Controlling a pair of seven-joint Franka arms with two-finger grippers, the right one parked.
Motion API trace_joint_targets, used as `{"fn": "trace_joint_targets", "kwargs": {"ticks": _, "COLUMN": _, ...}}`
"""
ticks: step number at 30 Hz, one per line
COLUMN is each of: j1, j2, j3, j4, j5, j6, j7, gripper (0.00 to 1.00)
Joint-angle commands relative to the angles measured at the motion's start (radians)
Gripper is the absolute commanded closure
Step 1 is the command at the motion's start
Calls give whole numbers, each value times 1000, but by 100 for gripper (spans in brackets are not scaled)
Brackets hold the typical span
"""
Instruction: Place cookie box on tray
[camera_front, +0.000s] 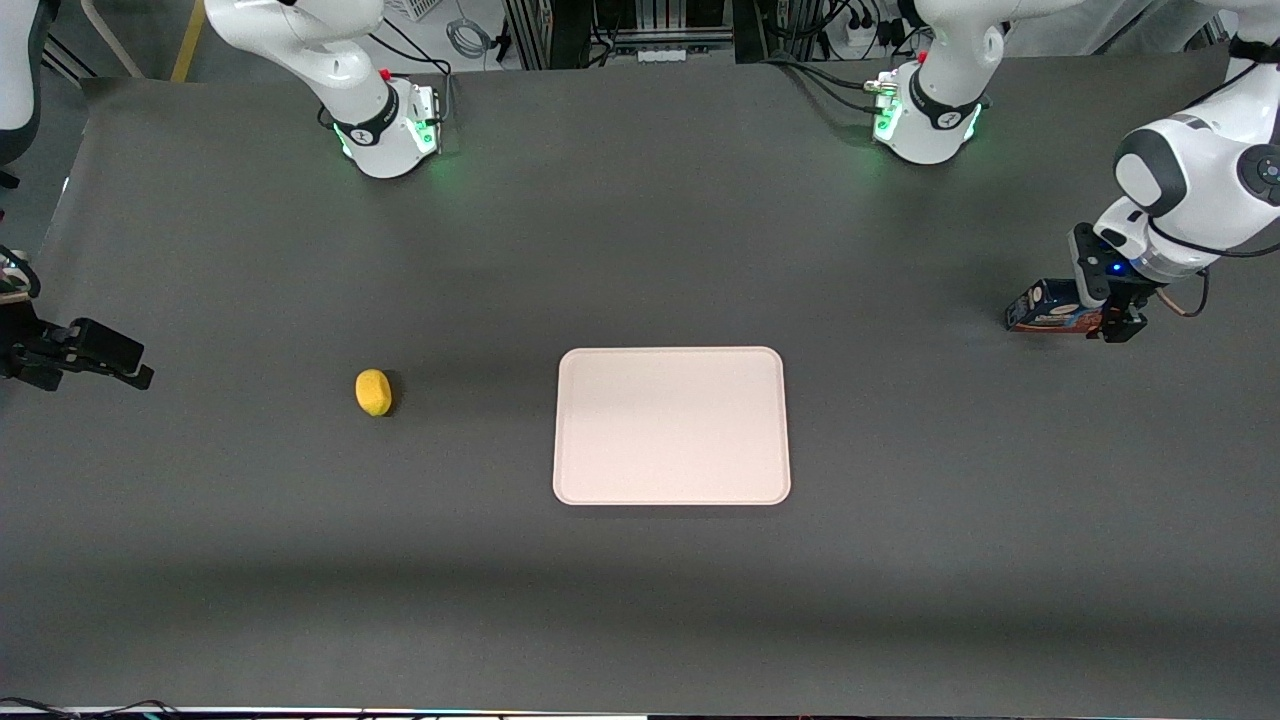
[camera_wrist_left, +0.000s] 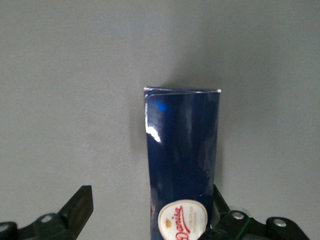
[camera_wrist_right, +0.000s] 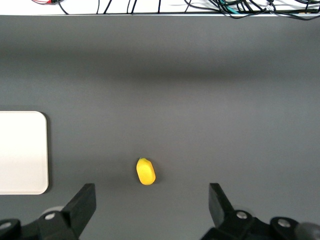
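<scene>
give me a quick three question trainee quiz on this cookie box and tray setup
1. True or false: the cookie box already lies on the tray.
2. Which is nearer the front camera, the tray or the cookie box?
3. Multiple choice: the gripper has its jaws A) wide open with the box between them, one finger clear of the carton; B) shut above the tray; C) shut on the yellow object.

Key
1. False: the box sits on the table toward the working arm's end, and the tray holds nothing.
2. The tray.
3. A
</scene>
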Motion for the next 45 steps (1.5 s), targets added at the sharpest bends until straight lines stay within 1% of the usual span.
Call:
{"fn": "trace_joint_targets", "kwargs": {"ticks": 1, "j1": -2, "j2": -5, "j3": 3, "j4": -14, "j5": -17, "j6": 20, "j7": 19, "gripper": 3}}
{"fn": "trace_joint_targets", "kwargs": {"ticks": 3, "j1": -2, "j2": -3, "j3": 3, "j4": -13, "j5": -17, "j6": 20, "j7": 19, "gripper": 13}}
{"fn": "trace_joint_targets", "kwargs": {"ticks": 4, "j1": -3, "j2": -3, "j3": 3, "j4": -13, "j5": -17, "j6": 20, "j7": 19, "gripper": 16}}
{"fn": "trace_joint_targets", "kwargs": {"ticks": 6, "j1": -3, "j2": -2, "j3": 3, "j4": -13, "j5": -17, "j6": 21, "j7": 19, "gripper": 30}}
{"fn": "trace_joint_targets", "kwargs": {"ticks": 8, "j1": -5, "j2": -3, "j3": 3, "j4": -11, "j5": -17, "j6": 20, "j7": 18, "gripper": 40}}
{"fn": "trace_joint_targets", "kwargs": {"ticks": 10, "j1": -5, "j2": -2, "j3": 3, "j4": -11, "j5": -17, "j6": 20, "j7": 18, "gripper": 53}}
{"fn": "trace_joint_targets", "kwargs": {"ticks": 12, "j1": -5, "j2": -2, "j3": 3, "j4": -11, "j5": -17, "j6": 20, "j7": 18, "gripper": 55}}
{"fn": "trace_joint_targets", "kwargs": {"ticks": 14, "j1": -6, "j2": -2, "j3": 3, "j4": -10, "j5": -17, "j6": 20, "j7": 18, "gripper": 60}}
{"fn": "trace_joint_targets", "kwargs": {"ticks": 21, "j1": -6, "j2": -2, "j3": 2, "j4": -3, "j5": -17, "j6": 13, "j7": 13, "gripper": 62}}
{"fn": "trace_joint_targets", "kwargs": {"ticks": 27, "j1": -17, "j2": -2, "j3": -1, "j4": 56, "j5": -17, "j6": -35, "j7": 4, "gripper": 61}}
{"fn": "trace_joint_targets", "kwargs": {"ticks": 31, "j1": -28, "j2": -5, "j3": -8, "j4": 134, "j5": -17, "j6": -142, "j7": -27, "gripper": 60}}
{"fn": "trace_joint_targets", "kwargs": {"ticks": 42, "j1": -34, "j2": -24, "j3": -11, "j4": 329, "j5": -18, "j6": -424, "j7": -60, "gripper": 62}}
{"fn": "trace_joint_targets", "kwargs": {"ticks": 45, "j1": -34, "j2": -35, "j3": -12, "j4": 395, "j5": -27, "j6": -513, "j7": -60, "gripper": 67}}
